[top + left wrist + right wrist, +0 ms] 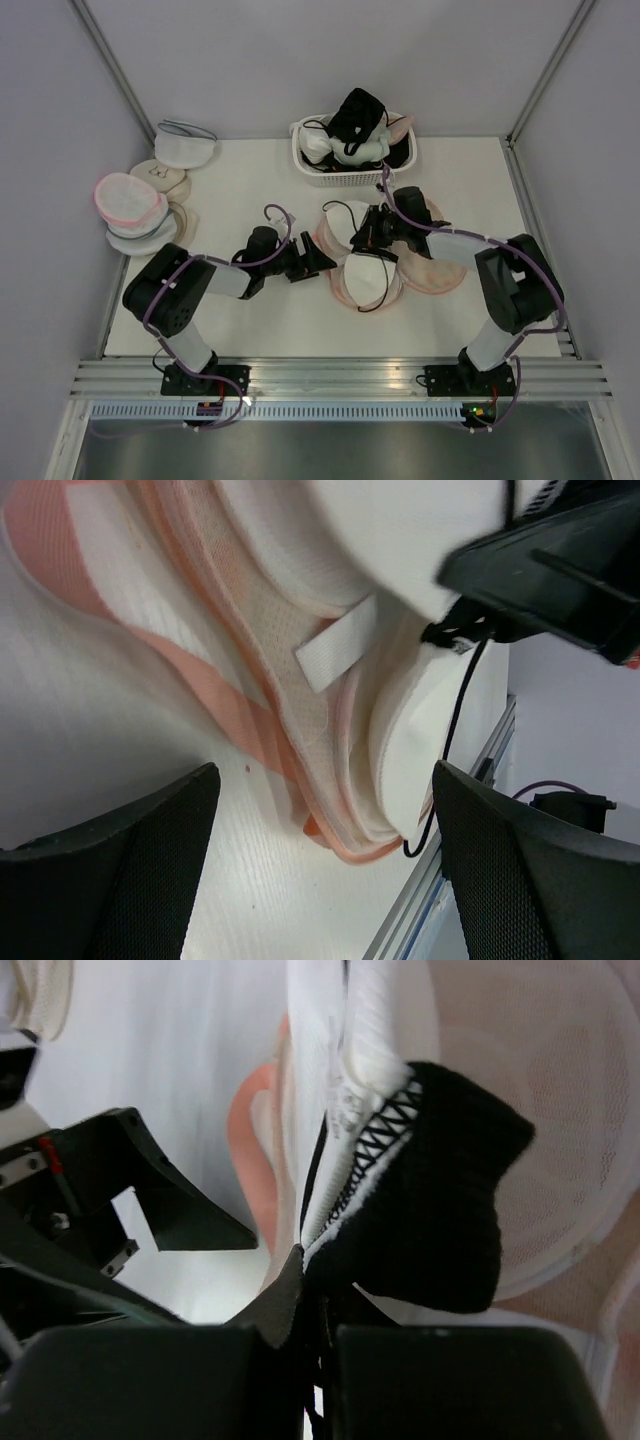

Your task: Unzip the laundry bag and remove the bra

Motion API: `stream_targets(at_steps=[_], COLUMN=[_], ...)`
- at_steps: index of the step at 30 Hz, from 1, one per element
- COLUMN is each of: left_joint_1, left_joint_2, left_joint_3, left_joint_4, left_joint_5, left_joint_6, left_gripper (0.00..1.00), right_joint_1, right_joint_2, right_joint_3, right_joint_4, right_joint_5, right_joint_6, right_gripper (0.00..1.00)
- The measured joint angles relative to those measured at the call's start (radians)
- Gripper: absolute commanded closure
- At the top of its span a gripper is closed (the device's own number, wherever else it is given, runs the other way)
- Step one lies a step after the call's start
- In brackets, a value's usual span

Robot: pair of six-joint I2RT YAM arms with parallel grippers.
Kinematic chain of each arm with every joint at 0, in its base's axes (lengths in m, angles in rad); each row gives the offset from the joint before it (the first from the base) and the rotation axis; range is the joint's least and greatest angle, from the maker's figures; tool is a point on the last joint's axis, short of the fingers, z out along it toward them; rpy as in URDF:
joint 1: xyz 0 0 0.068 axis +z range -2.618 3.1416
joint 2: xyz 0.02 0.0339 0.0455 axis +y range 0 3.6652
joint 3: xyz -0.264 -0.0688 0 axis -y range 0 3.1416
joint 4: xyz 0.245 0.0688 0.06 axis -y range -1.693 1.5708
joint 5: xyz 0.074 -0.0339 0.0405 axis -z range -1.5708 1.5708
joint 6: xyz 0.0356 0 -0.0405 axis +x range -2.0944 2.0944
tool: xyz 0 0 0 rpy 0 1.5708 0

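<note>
Item: bra, lying in the opened laundry bag, table centre.
Right gripper pinched shut on the bra's dark-trimmed edge; left gripper spread wide, empty, beside the bag's rim. Advised: left pins the bag fabric flat while right lifts slowly, freeing the straps.

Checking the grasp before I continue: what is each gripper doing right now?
Left gripper: open, fingers wide apart, holding nothing.
Right gripper: shut on the bra.
</note>
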Motion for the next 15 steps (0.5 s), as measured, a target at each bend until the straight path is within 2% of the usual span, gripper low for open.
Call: stream_targets(at_steps=[4, 8, 11, 15], left_joint_1=[0.000, 0.000, 0.000, 0.000], left_joint_2=[-0.074, -0.176, -0.245, -0.301], left_joint_3=[-0.036, -0.048, -0.049, -0.049], left_joint_4=[-0.068, -0.149, -0.190, -0.235], left_joint_5=[-0.003, -0.011, -0.020, -0.031], left_joint_6=[0.001, 0.005, 0.015, 0.027], left_gripper=[0.08, 0.08, 0.08, 0.07], right_joint_1=[0.000, 0.000, 0.000, 0.000], right_joint_2=[-0.138, -0.234, -0.209, -0.046], right_joint_3=[0.040, 0.186, 0.353, 0.583], right_joint_4=[-0.095, -0.172, -0.208, -0.216], right_joint_5=[0.011, 0.025, 0.038, 0.049], right_joint_6=[-0.023, -0.058, -0.087, -0.103], right_gripper=[1.00, 1.00, 1.00, 1.00])
